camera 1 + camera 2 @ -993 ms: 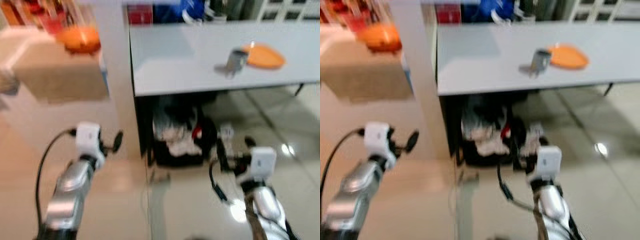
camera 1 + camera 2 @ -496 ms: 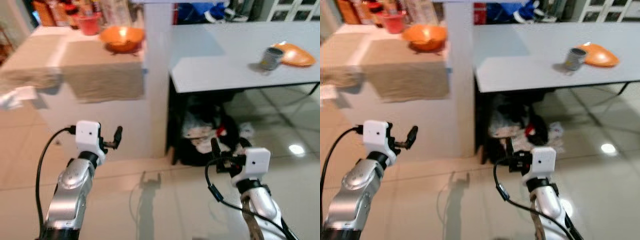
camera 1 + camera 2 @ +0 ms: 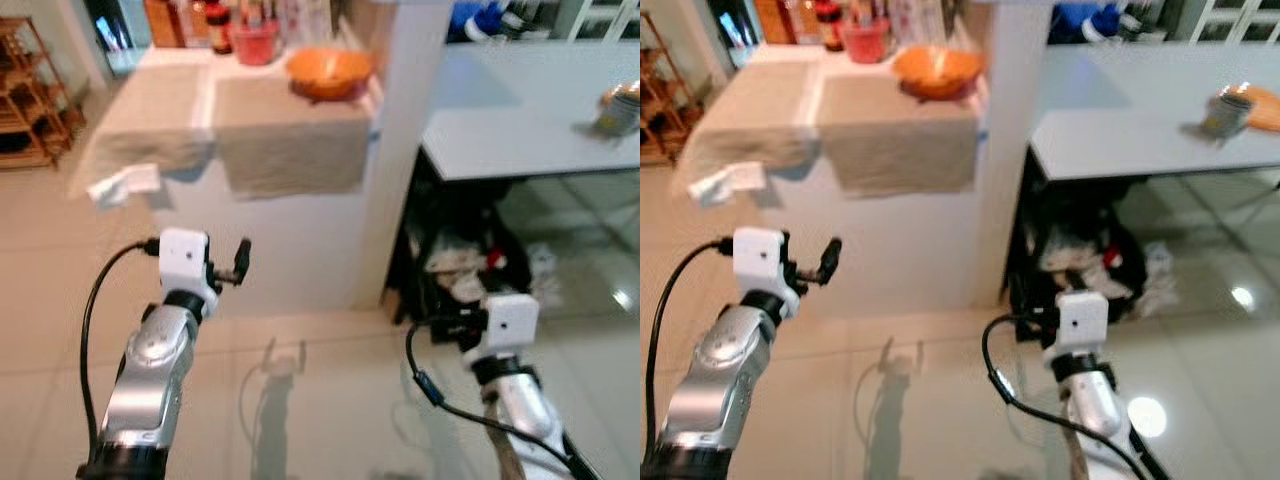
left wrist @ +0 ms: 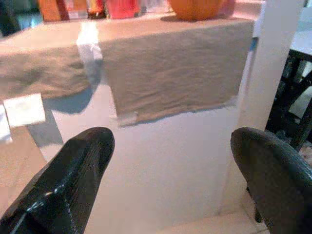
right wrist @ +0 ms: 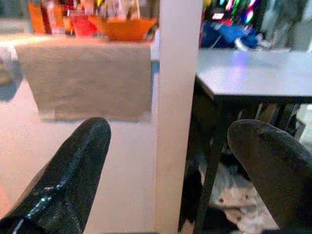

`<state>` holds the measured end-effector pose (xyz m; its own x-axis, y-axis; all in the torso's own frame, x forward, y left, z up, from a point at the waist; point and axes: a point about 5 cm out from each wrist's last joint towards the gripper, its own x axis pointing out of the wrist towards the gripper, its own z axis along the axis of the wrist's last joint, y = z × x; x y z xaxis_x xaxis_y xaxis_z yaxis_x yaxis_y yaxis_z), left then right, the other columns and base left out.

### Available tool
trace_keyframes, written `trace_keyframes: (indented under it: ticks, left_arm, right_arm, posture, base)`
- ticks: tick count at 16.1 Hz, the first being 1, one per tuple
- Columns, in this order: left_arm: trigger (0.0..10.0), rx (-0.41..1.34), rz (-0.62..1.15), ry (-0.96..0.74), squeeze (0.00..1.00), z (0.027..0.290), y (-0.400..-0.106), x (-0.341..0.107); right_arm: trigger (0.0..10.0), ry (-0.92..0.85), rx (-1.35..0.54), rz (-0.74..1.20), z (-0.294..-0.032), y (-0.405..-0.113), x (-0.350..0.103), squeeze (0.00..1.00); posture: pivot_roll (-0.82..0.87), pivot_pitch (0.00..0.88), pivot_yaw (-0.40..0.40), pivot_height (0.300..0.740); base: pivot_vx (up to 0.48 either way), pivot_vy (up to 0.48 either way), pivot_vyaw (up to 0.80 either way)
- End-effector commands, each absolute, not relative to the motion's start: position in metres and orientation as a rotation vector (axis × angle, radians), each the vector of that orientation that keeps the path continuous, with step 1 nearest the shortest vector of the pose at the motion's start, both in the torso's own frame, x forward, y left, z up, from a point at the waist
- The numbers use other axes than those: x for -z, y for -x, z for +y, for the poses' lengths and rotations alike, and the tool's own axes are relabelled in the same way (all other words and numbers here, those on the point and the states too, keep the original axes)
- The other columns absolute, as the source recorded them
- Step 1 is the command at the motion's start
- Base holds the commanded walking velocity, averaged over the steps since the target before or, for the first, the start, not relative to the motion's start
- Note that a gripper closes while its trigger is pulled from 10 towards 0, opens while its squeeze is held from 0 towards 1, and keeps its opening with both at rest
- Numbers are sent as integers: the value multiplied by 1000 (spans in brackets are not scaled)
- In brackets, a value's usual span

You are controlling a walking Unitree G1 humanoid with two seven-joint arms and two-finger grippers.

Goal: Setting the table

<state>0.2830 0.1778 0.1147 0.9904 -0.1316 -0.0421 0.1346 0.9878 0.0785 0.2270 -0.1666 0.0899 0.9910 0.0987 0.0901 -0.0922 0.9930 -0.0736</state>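
Orange bowl (image 3: 328, 72) sitting on the cloth-covered table (image 3: 250, 130), awaiting pickup. Left pincer (image 4: 170, 180) and right pincer (image 5: 170, 165) hovering released, carrying nothing, well short of it.

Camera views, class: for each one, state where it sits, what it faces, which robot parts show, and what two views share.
Left eye view: on the head, facing down at the counter; both arms show.
Right eye view: same head, same scene, grey table alongside.
Left wrist view: on the left wrist, facing the counter cloth between the open left pincer.
Right wrist view: on the right wrist, facing the white pillar between the open right pincer.
Shared: the orange bowl.
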Motion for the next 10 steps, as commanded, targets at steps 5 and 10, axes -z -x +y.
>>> trace_keyframes:
  ticks: [5, 10]
  left_arm:
    - [10000, 150, -101, -103, 0, 167, -298, -150]
    - [10000, 261, -87, -140, 0, 149, -299, -148]
  right_arm:
    - [10000, 63, -2, -200, -178, -235, -116, 0]
    - [10000, 58, 10, -168, -177, -234, -111, 0]
  posture:
    - [-76, 0, 31, 740]
    - [-78, 0, 36, 740]
  base:
    - [0, 480, 0]
    - [0, 268, 0]
